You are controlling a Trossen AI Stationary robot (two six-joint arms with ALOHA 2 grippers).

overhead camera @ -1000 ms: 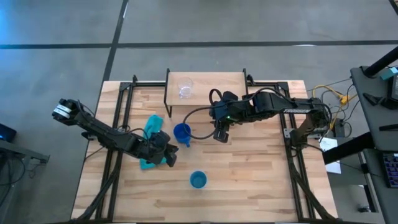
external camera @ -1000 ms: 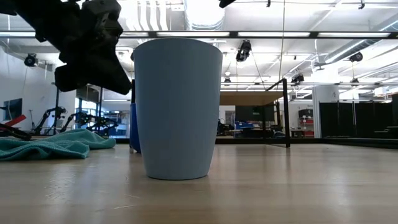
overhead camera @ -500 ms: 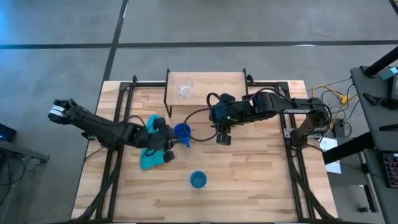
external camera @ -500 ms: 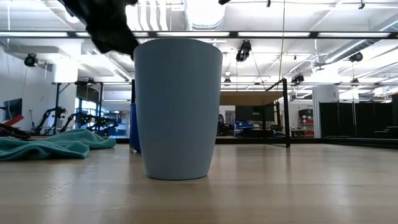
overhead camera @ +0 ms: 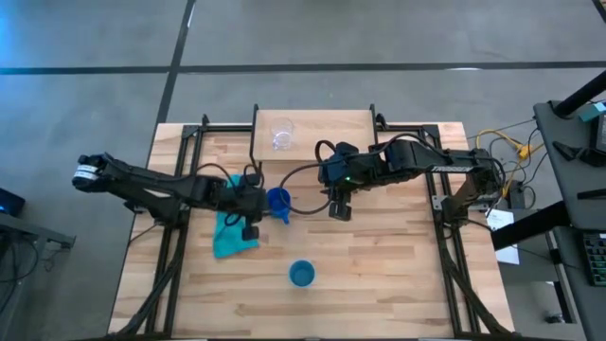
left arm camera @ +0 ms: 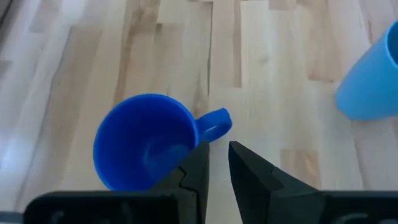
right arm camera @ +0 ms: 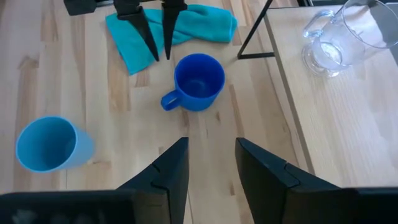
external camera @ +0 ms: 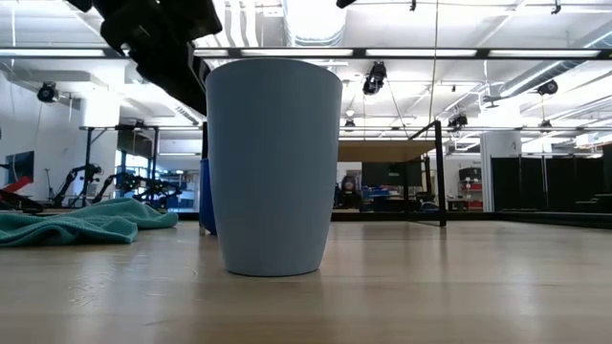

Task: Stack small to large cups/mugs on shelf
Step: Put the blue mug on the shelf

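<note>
Near the middle of the table (overhead camera: 379,275), the dark blue mug (overhead camera: 276,201) is standing upright with its handle pointing toward the front edge. The left gripper (overhead camera: 252,227) is hovering just beside it, over the teal cloth (overhead camera: 227,239), on the side toward the left edge. In the left wrist view its fingers (left arm camera: 198,163) are standing slightly apart, grasping nothing, and the mug's handle (left arm camera: 215,126) is lying just ahead of the fingertips. The right gripper (overhead camera: 338,210) is waiting on the mug's other side, near but apart from it, with its fingers (right arm camera: 171,168) spread and empty. The clear glass cup (overhead camera: 281,134) is standing on the shelf (overhead camera: 331,128) at the table's back edge, toward the shelf's left end. The lighter blue cup (overhead camera: 301,275) is standing alone closer to the front edge, well apart from both grippers.
</note>
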